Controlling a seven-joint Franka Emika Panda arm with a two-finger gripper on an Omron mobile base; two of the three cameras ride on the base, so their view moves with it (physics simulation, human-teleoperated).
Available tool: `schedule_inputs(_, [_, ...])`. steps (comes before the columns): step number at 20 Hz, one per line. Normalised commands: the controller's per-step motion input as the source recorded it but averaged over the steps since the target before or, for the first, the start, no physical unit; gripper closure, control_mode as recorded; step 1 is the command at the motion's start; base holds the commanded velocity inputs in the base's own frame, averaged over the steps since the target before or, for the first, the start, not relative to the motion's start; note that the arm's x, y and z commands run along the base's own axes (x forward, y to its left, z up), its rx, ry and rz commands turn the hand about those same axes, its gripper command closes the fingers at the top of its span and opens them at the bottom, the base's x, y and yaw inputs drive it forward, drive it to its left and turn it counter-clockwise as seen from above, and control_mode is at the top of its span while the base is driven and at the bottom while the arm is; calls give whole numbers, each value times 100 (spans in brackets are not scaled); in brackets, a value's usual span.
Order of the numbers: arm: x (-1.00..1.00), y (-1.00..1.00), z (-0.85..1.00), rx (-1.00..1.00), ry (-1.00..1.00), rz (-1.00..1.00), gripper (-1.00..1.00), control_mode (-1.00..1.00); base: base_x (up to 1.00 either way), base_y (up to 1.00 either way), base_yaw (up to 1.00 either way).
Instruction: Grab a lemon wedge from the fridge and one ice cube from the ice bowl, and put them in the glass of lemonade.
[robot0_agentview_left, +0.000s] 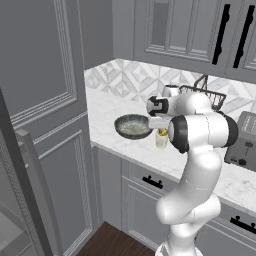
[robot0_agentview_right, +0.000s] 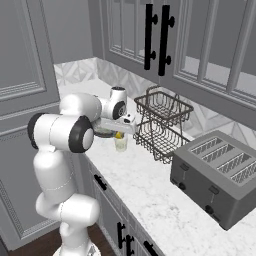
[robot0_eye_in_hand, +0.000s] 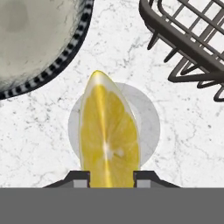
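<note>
Hand view: the hand (robot0_eye_in_hand: 111, 178) pinches the lemon wedge (robot0_eye_in_hand: 108, 135) above the glass of lemonade (robot0_eye_in_hand: 146, 118), between ice bowl (robot0_eye_in_hand: 39, 41) and wire rack (robot0_eye_in_hand: 188, 39).

Glossy white arm (robot0_agentview_left: 197, 165) of rounded, bulbous segments, with dark grey rings at the joints. White disc cap with a black ring around it on the big elbow joint. Small white tool (robot0_eye_in_hand: 111, 177) with two short dark grey fingertips (robot0_eye_in_hand: 80, 180).

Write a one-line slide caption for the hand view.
Gripper holding the lemon wedge directly above the glass of lemonade, with the ice bowl and wire rack alongside.
</note>
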Motion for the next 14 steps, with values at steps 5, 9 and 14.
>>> schedule_inputs(5, [0,0,0,0,0,0,-100,-100,0,0,0])
schedule_inputs(9, [0,0,0,0,0,0,-100,-100,0,0,0])
schedule_inputs(14, [-7,0,5,1,-4,0,-100,-100,0,0,0])
